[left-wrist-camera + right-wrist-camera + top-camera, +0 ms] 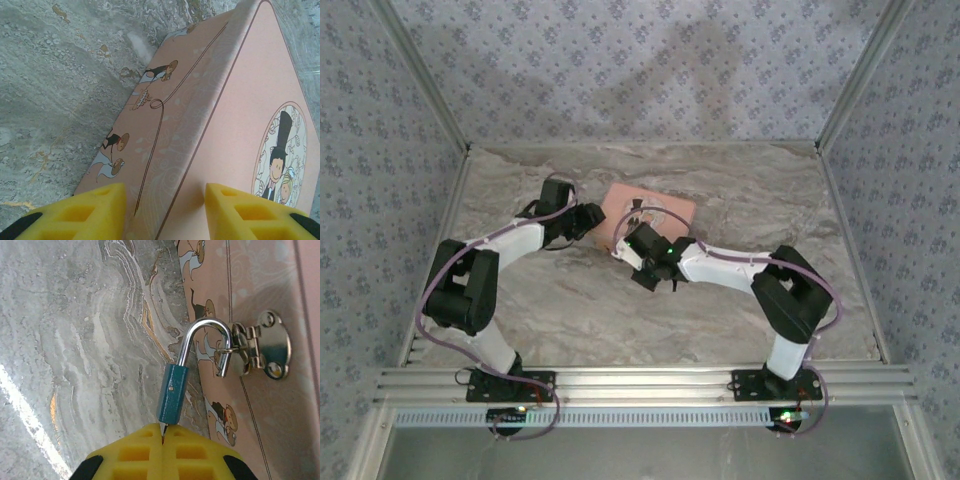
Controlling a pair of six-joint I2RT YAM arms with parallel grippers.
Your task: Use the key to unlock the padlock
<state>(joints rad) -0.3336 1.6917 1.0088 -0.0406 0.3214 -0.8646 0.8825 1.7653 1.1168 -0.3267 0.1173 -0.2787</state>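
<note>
A tiny teal padlock (171, 395) hangs by its metal shackle (205, 327) from the silver hasp (262, 345) on the side wall of the pink tin (280, 415). The shackle's free leg stands out of the body, hooked through the hasp ring. My right gripper (162, 437) is shut on the key (163, 429); just its thin tip shows, entering the padlock's underside. My left gripper (165, 205) straddles an edge of the pink tin (235, 100), one yellow finger (95, 210) against the side wall and the other on the lid.
The tin (660, 210) lies mid-table on the marbled top (740, 190), with my left gripper (588, 220) at its left end and my right gripper (623, 248) at its near side. Patterned walls close in the back and both sides.
</note>
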